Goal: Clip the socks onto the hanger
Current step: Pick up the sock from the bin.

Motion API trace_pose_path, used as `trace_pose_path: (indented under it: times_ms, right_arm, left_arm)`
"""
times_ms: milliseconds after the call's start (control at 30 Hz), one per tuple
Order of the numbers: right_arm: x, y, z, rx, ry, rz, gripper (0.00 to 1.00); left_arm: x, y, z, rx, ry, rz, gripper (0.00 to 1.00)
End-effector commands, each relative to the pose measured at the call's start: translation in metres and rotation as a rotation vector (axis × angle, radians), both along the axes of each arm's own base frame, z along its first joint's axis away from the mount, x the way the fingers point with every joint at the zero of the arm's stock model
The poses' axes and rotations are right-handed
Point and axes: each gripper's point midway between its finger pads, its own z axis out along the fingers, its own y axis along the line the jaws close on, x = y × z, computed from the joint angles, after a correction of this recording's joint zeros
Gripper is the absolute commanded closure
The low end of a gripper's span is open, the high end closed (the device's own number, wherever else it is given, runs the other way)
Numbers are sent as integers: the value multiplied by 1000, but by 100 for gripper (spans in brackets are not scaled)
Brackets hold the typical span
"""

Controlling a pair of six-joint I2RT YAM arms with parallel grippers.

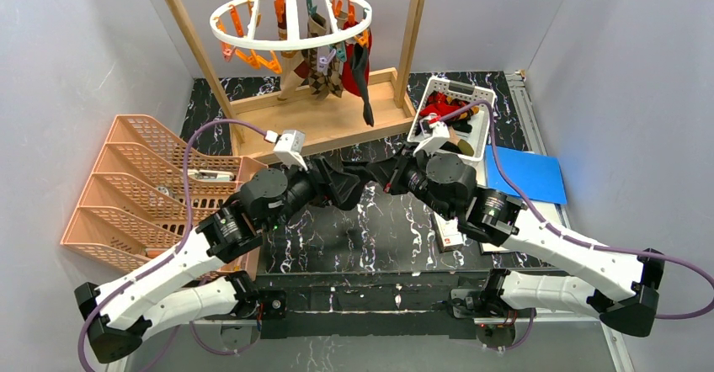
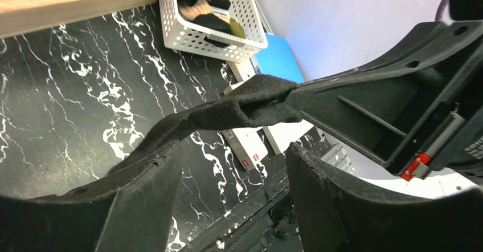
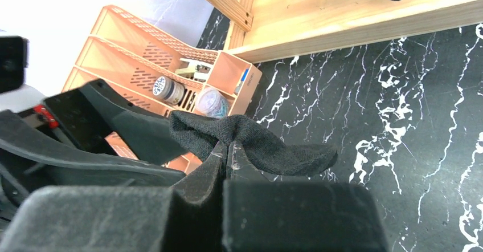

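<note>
1. The right tool (image 3: 228, 149) is clamped on a black sock (image 3: 273, 146), held above the table (image 1: 379, 229).
2. The left tool (image 2: 232, 148) stands open, with the sock's other end lying against one jaw.
3. The hanger (image 1: 253, 44) hangs well behind.

Sock (image 3: 262, 143): matt, fuzzy black knit cloth. Table (image 2: 68, 104): smooth black marble-look top. Basket (image 2: 193, 38): white plastic lattice. Frame (image 1: 337, 119): bare pale wood.

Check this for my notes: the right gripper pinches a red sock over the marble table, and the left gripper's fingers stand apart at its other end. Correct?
Only the colour is wrong: the sock in the right gripper is black, not red, as the right wrist view shows. The marble table and the left gripper, fingers parted, are as stated.
</note>
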Motion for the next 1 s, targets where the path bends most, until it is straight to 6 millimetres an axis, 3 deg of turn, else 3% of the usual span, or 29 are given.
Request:
trace_pose_path:
  times_ms: [0, 233, 433, 600, 967]
  right_arm:
    - [7, 4, 22, 108, -28, -40, 99]
    - [7, 7, 20, 111, -21, -32, 99]
    - [10, 3, 19, 130, -9, -64, 99]
    - [8, 7, 22, 147, -4, -50, 99]
    - [6, 8, 23, 158, -1, -37, 99]
  left_arm:
    - [-1, -9, 16, -70, 28, -9, 37]
    - [11, 3, 21, -128, 58, 114, 42]
    - [11, 4, 39, -262, 47, 128, 34]
    - [21, -5, 42, -269, 59, 147, 46]
    - [26, -5, 37, -259, 65, 172, 57]
